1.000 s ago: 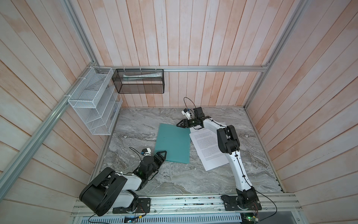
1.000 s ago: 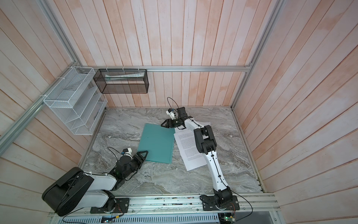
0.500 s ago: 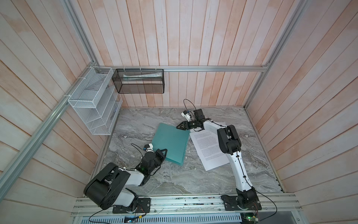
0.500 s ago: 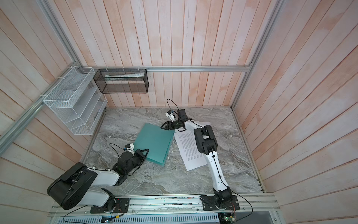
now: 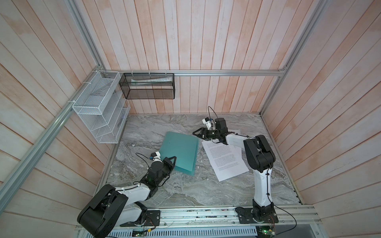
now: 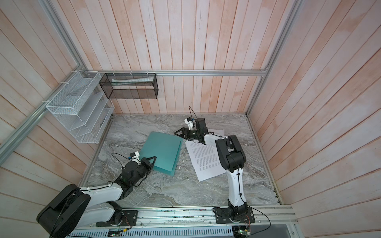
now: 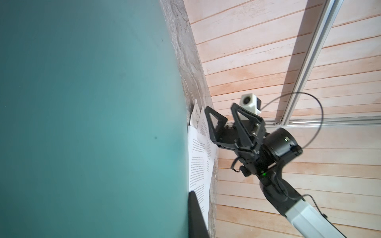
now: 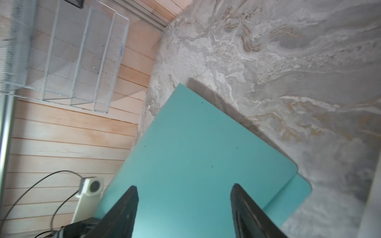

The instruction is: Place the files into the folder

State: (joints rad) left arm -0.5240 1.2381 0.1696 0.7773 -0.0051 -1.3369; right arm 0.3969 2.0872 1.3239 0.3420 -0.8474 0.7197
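Observation:
The teal folder lies mid-table, its top cover raised off the lower leaf. My left gripper is shut on the cover's near left corner. In the left wrist view the cover fills the left half of the picture, with one finger showing at its edge. My right gripper stands open over the folder's far right corner, holding nothing. The files lie fanned right of the folder, partly under the right arm.
A white wire rack hangs on the left wall. A black mesh basket holding rolled paper hangs on the back wall. Wooden walls close the marble table on three sides.
My left gripper has shut on the cover at the folder's near corner. The cover has since risen and tilted. The right gripper has stayed open at the far corner.

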